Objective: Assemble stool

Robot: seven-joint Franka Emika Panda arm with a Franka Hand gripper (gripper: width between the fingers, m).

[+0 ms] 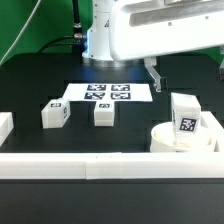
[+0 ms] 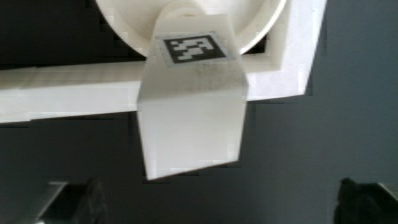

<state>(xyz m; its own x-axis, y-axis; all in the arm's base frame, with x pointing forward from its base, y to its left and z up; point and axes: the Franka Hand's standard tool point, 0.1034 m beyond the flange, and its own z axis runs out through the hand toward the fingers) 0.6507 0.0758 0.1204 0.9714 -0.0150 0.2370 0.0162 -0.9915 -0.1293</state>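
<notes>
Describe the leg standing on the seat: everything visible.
The leg is a white, blocky, plastic-looking piece with a black-and-white square tag on one face. It stands on top of the seat, at the exterior view's right, near the front rail. In the wrist view it widens away from the seat. Only the seat touches it; whether it is fastened in cannot be told. The gripper is open and clear of it.

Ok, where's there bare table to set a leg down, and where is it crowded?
Free: black table between the middle loose leg and the seat, bordered by the marker board and the front rail; also between the other loose leg and the short side rail. Crowded: the seat's corner, with a third leg.
</notes>
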